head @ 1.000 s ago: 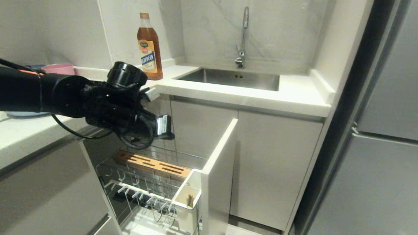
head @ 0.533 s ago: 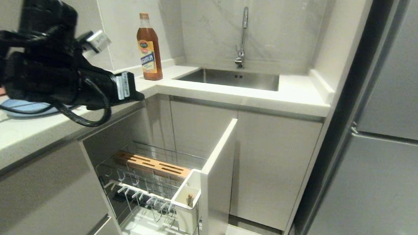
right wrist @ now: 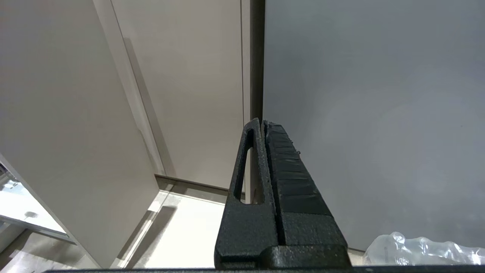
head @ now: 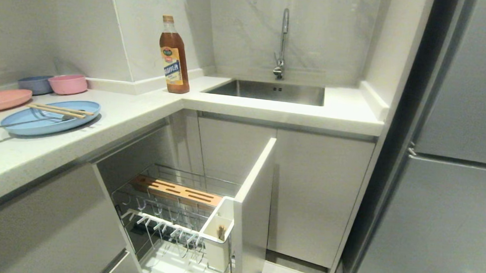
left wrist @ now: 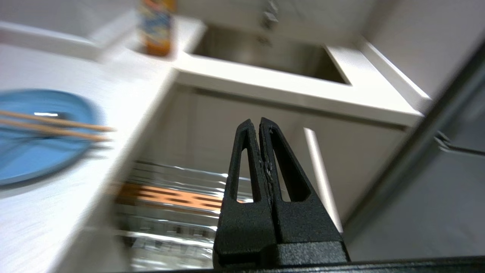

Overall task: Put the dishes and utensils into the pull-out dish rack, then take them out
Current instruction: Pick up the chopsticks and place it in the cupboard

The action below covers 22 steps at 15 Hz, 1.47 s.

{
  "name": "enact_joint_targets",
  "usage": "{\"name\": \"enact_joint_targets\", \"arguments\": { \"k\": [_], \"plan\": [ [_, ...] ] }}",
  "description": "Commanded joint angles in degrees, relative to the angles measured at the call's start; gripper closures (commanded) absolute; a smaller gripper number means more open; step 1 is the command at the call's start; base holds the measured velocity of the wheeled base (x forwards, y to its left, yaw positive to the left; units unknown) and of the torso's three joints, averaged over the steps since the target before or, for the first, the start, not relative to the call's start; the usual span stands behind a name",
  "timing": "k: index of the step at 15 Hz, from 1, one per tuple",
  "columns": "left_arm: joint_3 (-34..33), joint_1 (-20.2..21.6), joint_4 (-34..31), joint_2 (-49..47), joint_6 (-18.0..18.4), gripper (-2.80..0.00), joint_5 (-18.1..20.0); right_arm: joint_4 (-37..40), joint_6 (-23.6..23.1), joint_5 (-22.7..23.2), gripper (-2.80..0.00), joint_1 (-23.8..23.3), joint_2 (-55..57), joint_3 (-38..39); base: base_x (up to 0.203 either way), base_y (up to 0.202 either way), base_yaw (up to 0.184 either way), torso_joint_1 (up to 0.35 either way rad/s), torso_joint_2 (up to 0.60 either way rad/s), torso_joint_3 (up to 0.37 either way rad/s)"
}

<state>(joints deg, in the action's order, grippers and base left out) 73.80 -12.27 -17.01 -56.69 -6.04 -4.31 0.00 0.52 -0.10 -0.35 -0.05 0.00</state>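
Kitchen counter (head: 136, 110), dish rack (head: 172, 216) pulled out

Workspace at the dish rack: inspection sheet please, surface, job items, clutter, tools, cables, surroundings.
Surface: white L-shaped counter, sink set in it.
Job's things: light-blue plate on the counter, chopsticks and grey utensil lying across it; pull-out dish rack open, no dishes in it; something thin stands in its white utensil box.
Clutter: pink plate, pink bowl, blue-grey bowl, sauce bottle.
Grippers: left tool shut, empty, raised and drawn back; right tool shut, empty, parked low by the cabinet.
Cables: nothing seen.
Surroundings: faucet, grey fridge, clear plastic on the floor.
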Motion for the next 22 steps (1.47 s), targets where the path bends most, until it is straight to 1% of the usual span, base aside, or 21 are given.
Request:
{"name": "enact_joint_targets", "arguments": {
  "k": [1, 2, 4, 6, 7, 8, 10, 12, 14, 16, 17, 18, 19, 20, 21, 22],
  "plan": [
    [-6.0, 3.6, 0.0, 14.7, 1.9, 0.00, -2.4, 0.0, 0.0, 0.0, 0.00, 0.0, 0.0, 0.0, 0.000, 0.000, 0.000, 0.000, 0.00, 0.000],
    [-9.6, 5.0, 0.1, 19.4, 3.1, 0.00, -3.6, 0.0, 0.0, 0.0, 0.00, 0.0, 0.0, 0.0, 0.000, 0.000, 0.000, 0.000, 0.00, 0.000],
    [-18.0, 6.6, 0.2, 28.5, 5.5, 0.00, -5.0, 0.0, 0.0, 0.0, 0.00, 0.0, 0.0, 0.0, 0.000, 0.000, 0.000, 0.000, 0.00, 0.000],
    [-29.6, 8.2, 1.2, 37.7, 7.5, 0.00, -5.6, 0.0, 0.0, 0.0, 0.00, 0.0, 0.0, 0.0, 0.000, 0.000, 0.000, 0.000, 0.00, 0.000],
    [-34.9, 9.3, 2.9, 40.9, 8.1, 0.00, -5.6, 0.0, 0.0, 0.0, 0.00, 0.0, 0.0, 0.0, 0.000, 0.000, 0.000, 0.000, 0.00, 0.000],
    [-39.8, 10.3, 5.0, 44.7, 8.6, 0.00, -5.3, 0.0, 0.0, 0.0, 0.00, 0.0, 0.0, 0.0, 0.000, 0.000, 0.000, 0.000, 0.00, 0.000],
    [-49.5, 11.6, 9.3, 51.6, 9.6, 0.00, -3.4, 0.0, 0.0, 0.0, 0.00, 0.0, 0.0, 0.0, 0.000, 0.000, 0.000, 0.000, 0.00, 0.000],
    [-57.4, 12.2, 12.9, 56.0, 10.2, 0.00, -2.5, 0.0, 0.0, 0.0, 0.00, 0.0, 0.0, 0.0, 0.000, 0.000, 0.000, 0.000, 0.00, 0.000],
    [-62.9, 12.4, 16.5, 56.6, 10.6, 0.00, -2.4, 0.0, 0.0, 0.0, 0.00, 0.0, 0.0, 0.0, 0.000, 0.000, 0.000, 0.000, 0.00, 0.000],
    [-67.6, 12.4, 17.7, 56.8, 12.4, 0.00, -2.3, 0.0, 0.0, 0.0, 0.00, 0.0, 0.0, 0.0, 0.000, 0.000, 0.000, 0.000, 0.00, 0.000],
    [-69.6, 12.4, 18.3, 56.8, 12.6, 0.00, -2.6, 0.0, 0.0, 0.0, 0.00, 0.0, 0.0, 0.0, 0.000, 0.000, 0.000, 0.000, 0.00, 0.000],
    [-71.9, 12.4, 20.0, 56.8, 12.2, 0.00, -3.0, 0.0, 0.0, 0.0, 0.00, 0.0, 0.0, 0.0, 0.000, 0.000, 0.000, 0.000, 0.00, 0.000],
    [-72.9, 12.4, 21.8, 56.8, 9.8, 0.00, -2.4, 0.0, 0.0, 0.0, 0.00, 0.0, 0.0, 0.0, 0.000, 0.000, 0.000, 0.000, 0.00, 0.000],
    [-73.3, 12.4, 21.5, 56.8, 8.9, 0.00, 1.2, 0.0, 0.0, 0.0, 0.00, 0.0, 0.0, 0.0, 0.000, 0.000, 0.000, 0.000, 0.00, 0.000],
    [-73.4, 12.5, 17.3, 56.8, 8.6, 0.00, 4.5, 0.0, 0.0, 0.0, 0.00, 0.0, 0.0, 0.0, 0.000, 0.000, 0.000, 0.000, 0.00, 0.000],
    [-72.4, 12.5, 13.6, 56.8, 8.1, 0.00, 5.7, 0.0, 0.0, 0.0, 0.00, 0.0, 0.0, 0.0, 0.000, 0.000, 0.000, 0.000, 0.00, 0.000]
  ]
}}
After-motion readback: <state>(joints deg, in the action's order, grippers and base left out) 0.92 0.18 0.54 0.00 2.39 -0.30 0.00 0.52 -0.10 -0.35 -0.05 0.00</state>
